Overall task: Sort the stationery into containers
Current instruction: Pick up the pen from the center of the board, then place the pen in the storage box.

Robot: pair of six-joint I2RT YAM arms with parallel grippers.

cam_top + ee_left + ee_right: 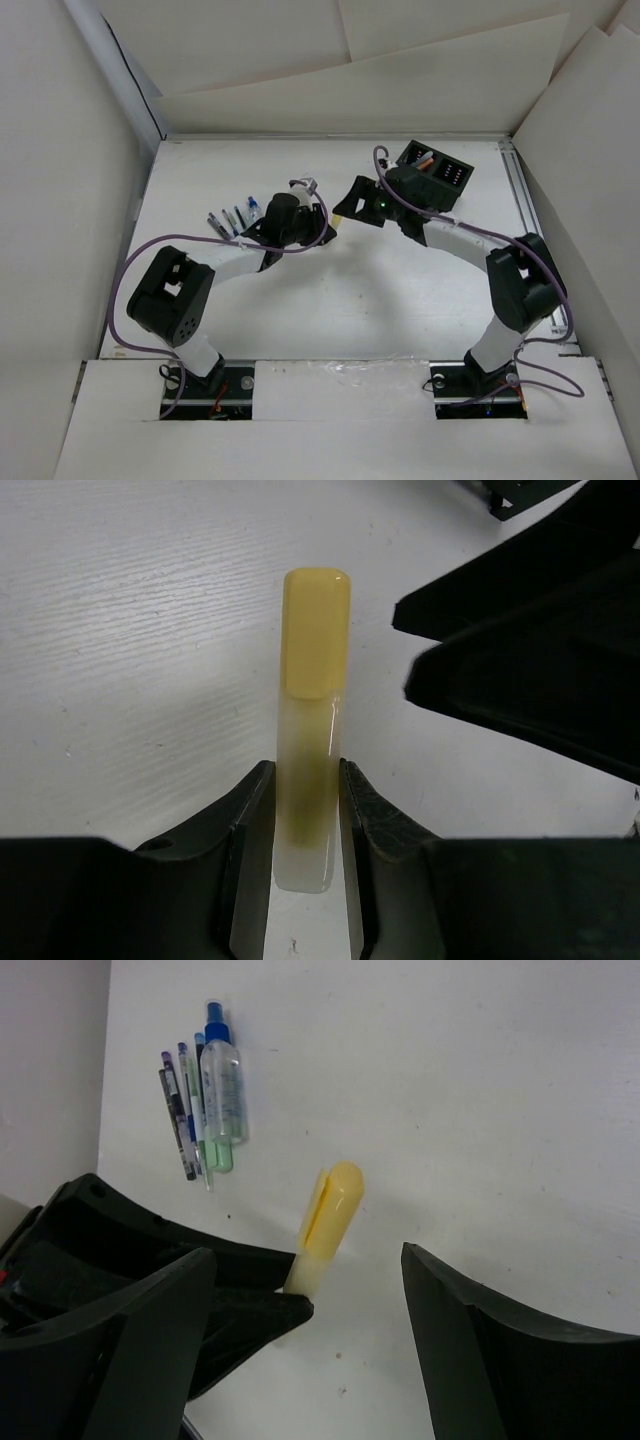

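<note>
A marker with a yellow cap and a pale clear body (315, 680) is clamped by its body in my left gripper (305, 820), cap pointing away, well above the white table. In the top view the marker (340, 215) sits between the two grippers at mid-table. My right gripper (310, 1310) faces it, open; its fingers stand wide either side of the cap and do not touch it. More stationery (205, 1110), several pens and a small blue-capped bottle, lies at the left (235, 218). The black two-compartment container stands behind the right gripper (355, 203).
White walls (90, 200) enclose the table on the left, back and right. A metal rail (530, 230) runs along the right edge. Purple cables loop beside both arms. The right gripper's black fingers (530, 670) fill the right of the left wrist view.
</note>
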